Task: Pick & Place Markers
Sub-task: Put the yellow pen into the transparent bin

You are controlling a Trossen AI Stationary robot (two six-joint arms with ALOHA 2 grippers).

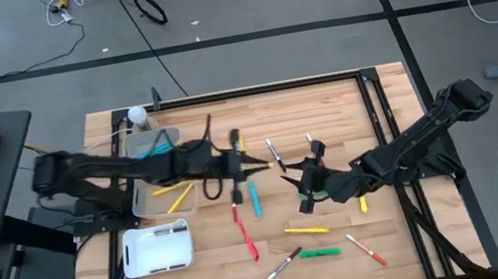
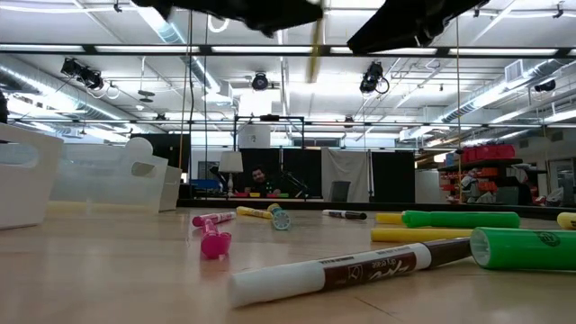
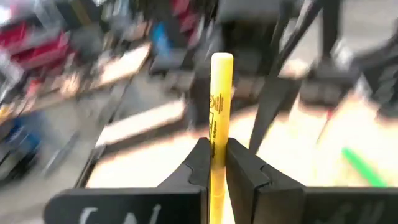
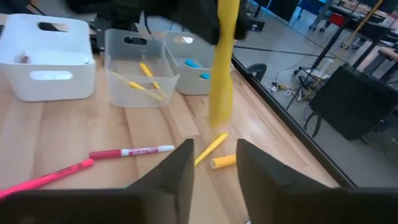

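My left claw [image 3: 214, 168], clamped on a yellow marker [image 3: 219, 112], above the counter [image 1: 323, 97].

The marker's long axis runs on past my fingertips. The clear bin [image 1: 165, 196] holding other yellow markers lies back toward my arm's base, nearer me than my right claw [image 4: 211, 163], which waits open mid-counter.

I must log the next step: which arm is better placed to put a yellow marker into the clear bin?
Left. The left gripper is shut on a yellow marker and sits beside the clear bin. The right gripper is open, empty, and farther away.
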